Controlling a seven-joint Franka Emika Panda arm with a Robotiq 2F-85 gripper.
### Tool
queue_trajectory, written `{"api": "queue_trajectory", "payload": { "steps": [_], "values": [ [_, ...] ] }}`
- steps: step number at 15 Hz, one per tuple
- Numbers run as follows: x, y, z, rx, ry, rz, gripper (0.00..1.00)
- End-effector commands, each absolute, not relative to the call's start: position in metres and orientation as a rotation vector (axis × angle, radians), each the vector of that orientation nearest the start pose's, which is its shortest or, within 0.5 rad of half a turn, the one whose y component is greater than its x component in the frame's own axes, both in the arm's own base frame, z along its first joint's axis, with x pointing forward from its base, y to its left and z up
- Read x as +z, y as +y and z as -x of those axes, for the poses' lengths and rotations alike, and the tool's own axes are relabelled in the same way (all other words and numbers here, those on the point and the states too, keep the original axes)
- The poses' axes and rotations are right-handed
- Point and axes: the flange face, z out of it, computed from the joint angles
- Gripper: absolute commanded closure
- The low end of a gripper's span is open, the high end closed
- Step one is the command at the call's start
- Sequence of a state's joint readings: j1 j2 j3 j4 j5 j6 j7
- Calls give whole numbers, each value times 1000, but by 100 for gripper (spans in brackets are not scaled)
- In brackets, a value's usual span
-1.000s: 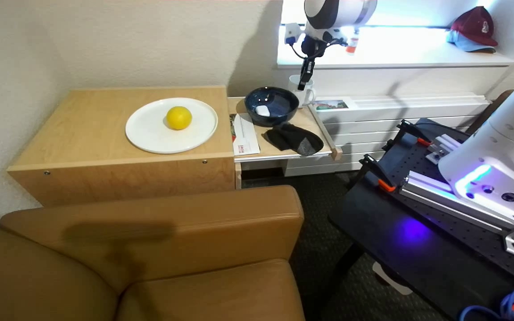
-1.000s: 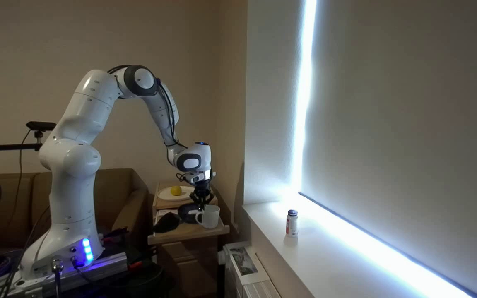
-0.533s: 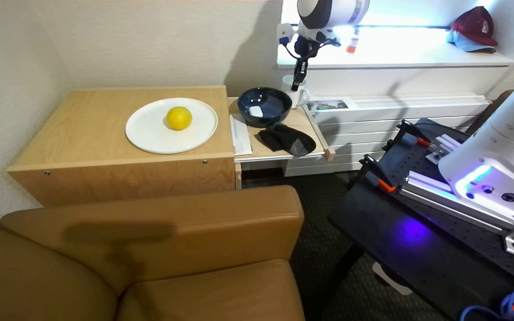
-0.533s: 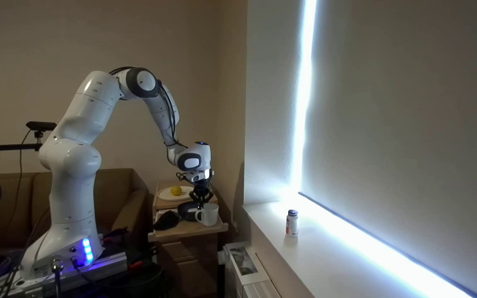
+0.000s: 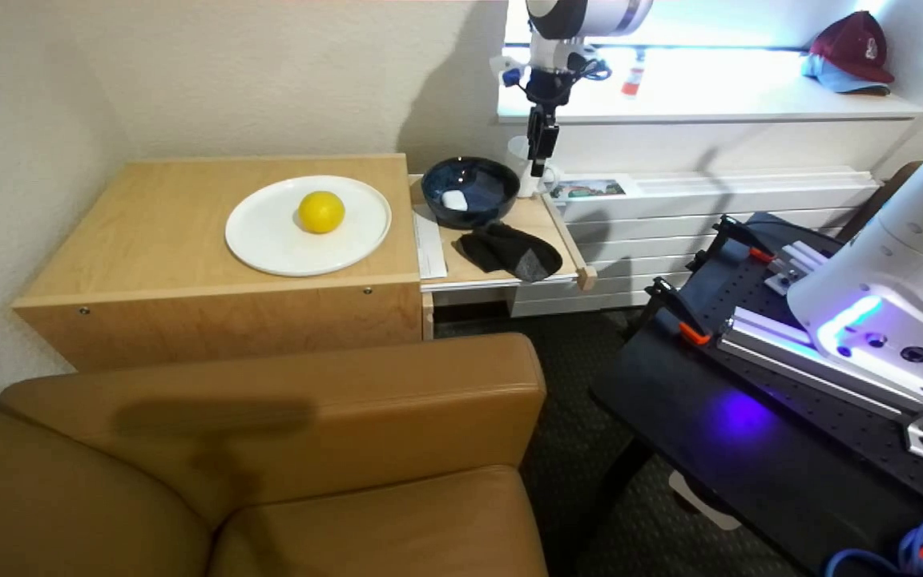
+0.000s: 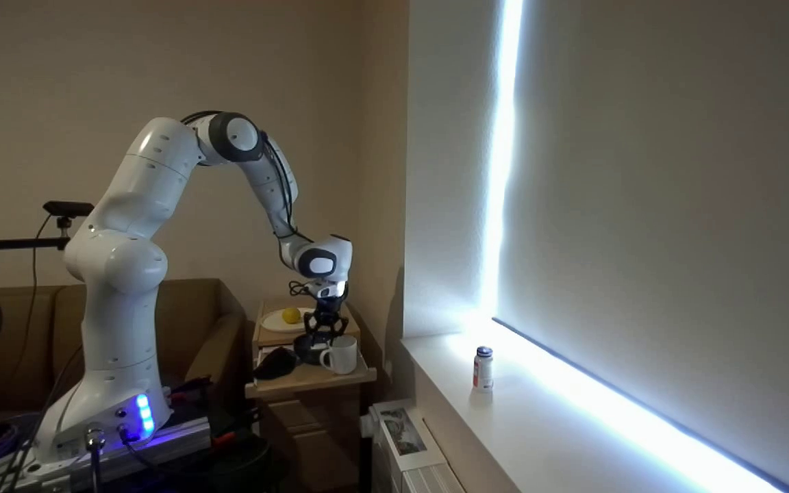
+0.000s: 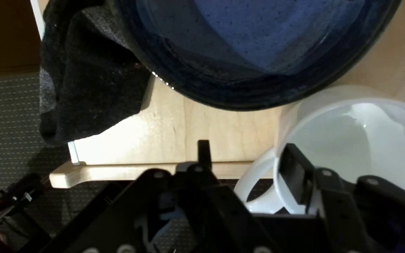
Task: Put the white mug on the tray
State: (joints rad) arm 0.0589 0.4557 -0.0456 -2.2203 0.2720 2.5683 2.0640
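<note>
The white mug (image 6: 345,356) stands upright on the tray (image 7: 188,126), a pale wooden board with white edges, near its wooden front. Going from the left in an exterior view, a cabinet (image 5: 173,216) carries a round white plate (image 5: 265,240) with a round yellow object (image 5: 321,211) resting on it. Next to it the tray bears a white sheet of paper (image 5: 429,247), then a dark blue bowl (image 5: 489,188) with a crumpled dark cloth (image 5: 505,248) just beside it. At the far corner the mug stands just beside the bowl, partly hidden by the gripper (image 7: 247,144). The gripper is released, its fingers (image 7: 204,153) spread apart; in the wrist view the mug's rim lies between them, and whether either finger touches it I cannot tell. Farther right, a picture (image 5: 588,188) lies on a radiator (image 5: 646,240), a small bottle (image 5: 631,82) stands on the windowsill (image 5: 718,88), and a dark red cap (image 5: 850,50) rests near the sill's end. Below that, the robot's base (image 5: 902,264) sits on a black table (image 5: 734,473).
</note>
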Motion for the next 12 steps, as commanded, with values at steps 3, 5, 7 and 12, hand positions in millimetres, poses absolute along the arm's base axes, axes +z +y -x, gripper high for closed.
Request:
{"api": "queue_trajectory", "payload": {
  "steps": [3, 5, 7, 12],
  "values": [
    [208, -2, -544, 157, 2809, 1436, 2],
    [233, 0, -546, 105, 2755, 1469, 0],
    [268, 2, -544, 57, 2679, 1505, 0],
    [321, 18, -552, 23, 2503, 1558, 0]
  ]
}}
